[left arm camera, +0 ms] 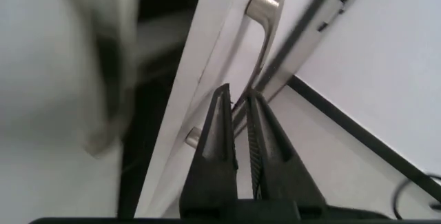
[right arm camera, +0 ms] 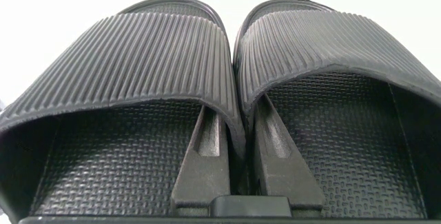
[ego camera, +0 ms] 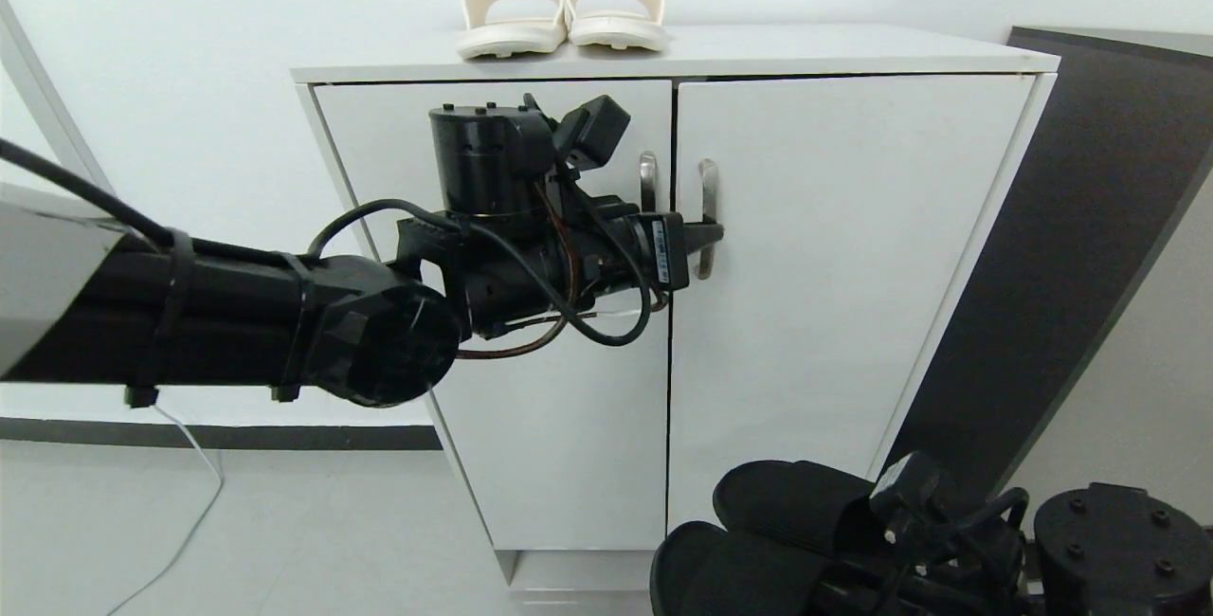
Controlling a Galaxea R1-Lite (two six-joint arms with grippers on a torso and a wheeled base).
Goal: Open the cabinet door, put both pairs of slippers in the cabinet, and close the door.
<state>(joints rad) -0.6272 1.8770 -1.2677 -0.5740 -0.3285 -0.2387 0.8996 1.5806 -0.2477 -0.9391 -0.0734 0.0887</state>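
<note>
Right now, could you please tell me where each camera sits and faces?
Head view: on the head, facing forward at the white cabinet; left arm shows.
Left wrist view: on that wrist, along the left pincer clamped on the door handle.
Right wrist view: on that wrist, along the right pincer into the black slippers.
Shared: head and left wrist views show the door handle.

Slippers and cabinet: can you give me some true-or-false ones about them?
1. The cream slippers sit on top of the cabinet. True.
2. The black slippers are inside the cabinet. False: the right gripper holds them in front of it.
3. The left gripper is at a handle. True.
4. The cream slippers lie upside down. False: they stand right way up, straps on top.
</note>
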